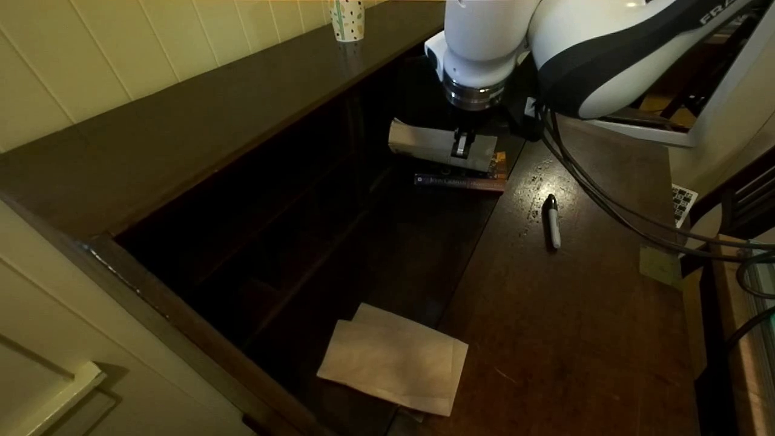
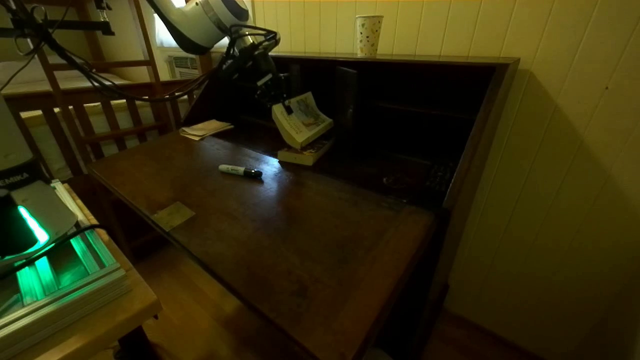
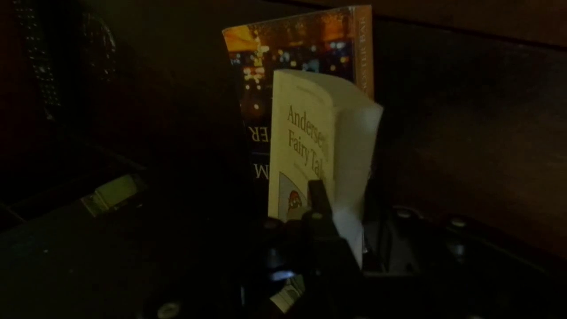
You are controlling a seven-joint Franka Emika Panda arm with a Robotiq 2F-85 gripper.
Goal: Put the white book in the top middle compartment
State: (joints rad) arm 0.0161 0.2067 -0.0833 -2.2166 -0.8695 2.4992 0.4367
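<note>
One white book [image 2: 306, 117] is clamped in the closed hand [image 1: 462, 144], tilted above a dark book [image 1: 451, 181]; in the wrist view its long axis is seen near upright, title end uppermost.

The desktop [image 1: 563, 309] is glossy wood; the white book [image 3: 310, 133] seems matt paper.

Both exterior views down across desk [image 1: 557, 327] from opposite ends, wrist view near white book [image 3: 316, 146]
</note>
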